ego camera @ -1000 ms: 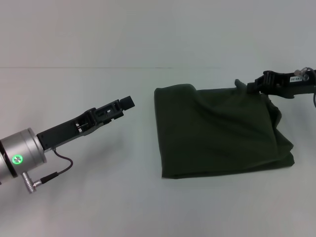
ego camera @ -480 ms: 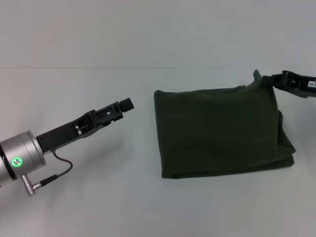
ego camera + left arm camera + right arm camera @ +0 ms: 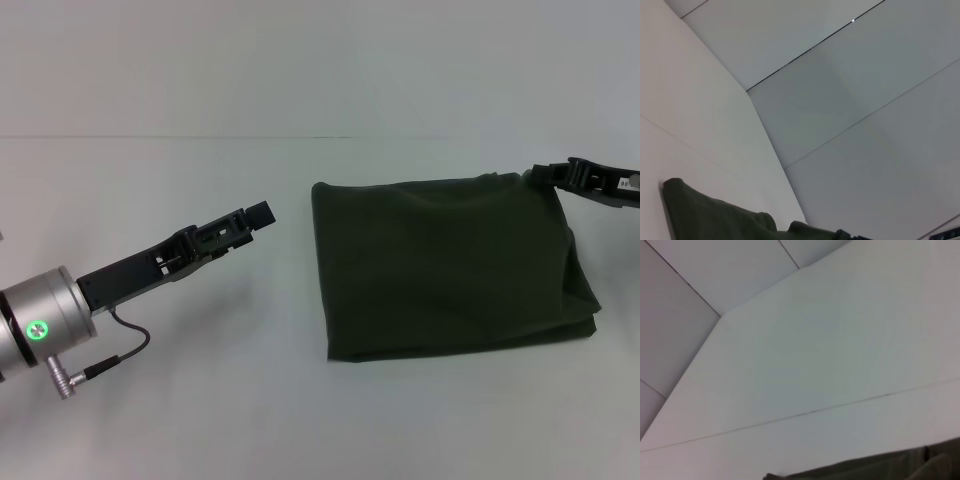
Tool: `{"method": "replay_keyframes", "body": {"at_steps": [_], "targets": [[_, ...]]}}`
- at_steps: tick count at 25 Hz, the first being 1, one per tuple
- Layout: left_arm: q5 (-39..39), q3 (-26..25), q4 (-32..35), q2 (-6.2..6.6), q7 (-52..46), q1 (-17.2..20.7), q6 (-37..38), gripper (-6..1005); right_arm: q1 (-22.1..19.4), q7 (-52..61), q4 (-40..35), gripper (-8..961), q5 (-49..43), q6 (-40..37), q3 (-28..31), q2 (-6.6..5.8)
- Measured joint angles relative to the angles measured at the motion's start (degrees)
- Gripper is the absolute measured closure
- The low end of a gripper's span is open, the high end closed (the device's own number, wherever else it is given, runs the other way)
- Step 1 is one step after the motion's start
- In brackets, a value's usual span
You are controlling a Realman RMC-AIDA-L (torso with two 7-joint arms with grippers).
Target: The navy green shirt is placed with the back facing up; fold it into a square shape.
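The navy green shirt (image 3: 445, 265) lies folded into a rough rectangle on the white table, right of centre in the head view, plain side up. My right gripper (image 3: 548, 174) sits at the shirt's far right corner, shut on that corner of fabric low over the table. My left gripper (image 3: 260, 212) hovers to the left of the shirt, a short gap from its left edge, holding nothing. The left wrist view catches an edge of the shirt (image 3: 715, 220), and the right wrist view shows a strip of the shirt (image 3: 880, 467).
The white table (image 3: 200, 400) spreads out on all sides of the shirt. A thin seam (image 3: 150, 137) runs across the surface at the back. A cable (image 3: 120, 350) hangs under my left wrist.
My right gripper has drawn the shirt's far right corner out to the right. The bunched fabric there has flattened. My left arm has barely moved.
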Motion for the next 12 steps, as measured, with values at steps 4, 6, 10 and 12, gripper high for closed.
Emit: {"method": "replay_keyframes", "body": {"at_steps": [4, 6, 10, 12], "targets": [[0.0, 0.0, 0.0, -0.02, 0.0, -0.1, -0.1, 166, 0.3, -3.0, -0.3, 946, 2.5, 0.0, 0.0, 0.00], [0.0, 0.0, 0.0, -0.01, 0.0, -0.1, -0.1, 166, 0.4, -5.7, -0.6, 945, 4.5, -0.4, 0.0, 0.00], [0.0, 0.0, 0.0, -0.01, -0.1, -0.1, 0.0, 167, 0.5, -8.9, -1.7, 944, 6.1, -1.1, -0.1, 0.00], [0.0, 0.0, 0.0, -0.02, -0.1, 0.0, 0.2, 167, 0.4, -9.0, -1.6, 944, 6.1, -0.5, -0.2, 0.00]]}}
